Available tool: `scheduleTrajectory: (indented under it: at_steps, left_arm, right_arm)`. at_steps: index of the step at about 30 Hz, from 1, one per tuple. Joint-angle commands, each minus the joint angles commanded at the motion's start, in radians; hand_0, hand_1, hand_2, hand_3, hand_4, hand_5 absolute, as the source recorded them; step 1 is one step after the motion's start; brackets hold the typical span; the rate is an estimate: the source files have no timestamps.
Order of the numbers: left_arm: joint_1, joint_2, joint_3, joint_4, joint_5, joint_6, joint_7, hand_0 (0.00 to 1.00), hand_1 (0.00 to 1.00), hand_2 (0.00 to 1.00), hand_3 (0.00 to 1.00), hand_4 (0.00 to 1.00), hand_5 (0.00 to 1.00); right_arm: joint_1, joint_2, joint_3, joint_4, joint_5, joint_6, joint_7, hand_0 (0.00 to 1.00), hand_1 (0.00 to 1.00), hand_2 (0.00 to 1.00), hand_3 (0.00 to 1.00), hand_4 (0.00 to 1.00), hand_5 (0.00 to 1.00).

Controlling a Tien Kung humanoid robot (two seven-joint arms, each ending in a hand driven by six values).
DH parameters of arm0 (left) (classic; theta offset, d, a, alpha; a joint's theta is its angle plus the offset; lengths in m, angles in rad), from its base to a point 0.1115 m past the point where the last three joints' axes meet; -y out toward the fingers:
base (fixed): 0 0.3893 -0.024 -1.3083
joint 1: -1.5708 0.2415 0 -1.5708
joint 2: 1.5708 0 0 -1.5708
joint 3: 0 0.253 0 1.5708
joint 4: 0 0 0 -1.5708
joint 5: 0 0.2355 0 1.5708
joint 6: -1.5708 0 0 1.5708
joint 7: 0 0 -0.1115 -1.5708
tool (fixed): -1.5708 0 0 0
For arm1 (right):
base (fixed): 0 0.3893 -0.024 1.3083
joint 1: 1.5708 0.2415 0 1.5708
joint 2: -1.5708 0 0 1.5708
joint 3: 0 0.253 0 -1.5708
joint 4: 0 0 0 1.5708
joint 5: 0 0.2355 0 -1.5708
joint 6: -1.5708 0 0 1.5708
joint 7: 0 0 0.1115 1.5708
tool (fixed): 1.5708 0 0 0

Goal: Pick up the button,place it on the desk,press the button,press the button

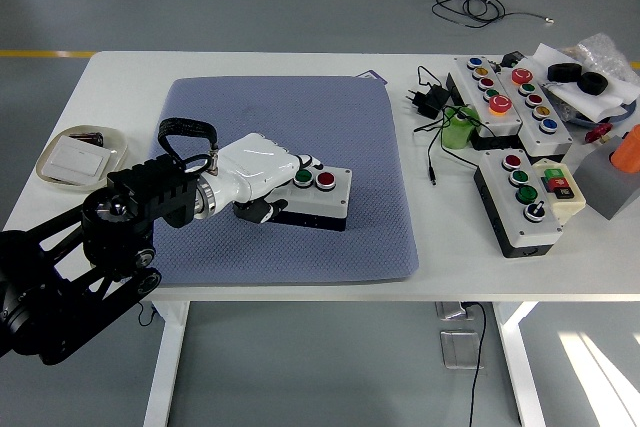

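While the left arm comes in from the lower left, its white left hand (262, 172) sits right over the left end of the button box (312, 197), which is lying on the blue-grey mat (290, 117) in the middle of the white table (130, 72). Fingers are draped over the top of the box near the green button (303, 176), with the red button (325, 181) just beside it uncovered, and the thumb looks tucked against the box's near side, but it's not actually gripping the box. Off to the right there's a bunch of other button boxes (522, 199), and a small tray (80, 157) sits at the left edge.
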Motion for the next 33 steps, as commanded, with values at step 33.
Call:
scheduleTrajectory:
  at_steps: [33]
  left_arm:
    - [-0.053, -0.037, 0.061, 0.112, -0.022, -0.044, 0.003, 0.225, 0.078, 0.120, 0.876, 0.582, 0.002]
  right_arm:
    - [0.011, -0.001, -0.006, 0.000, 0.006, 0.001, 0.003, 0.787, 0.797, 0.817, 0.751, 0.412, 0.479]
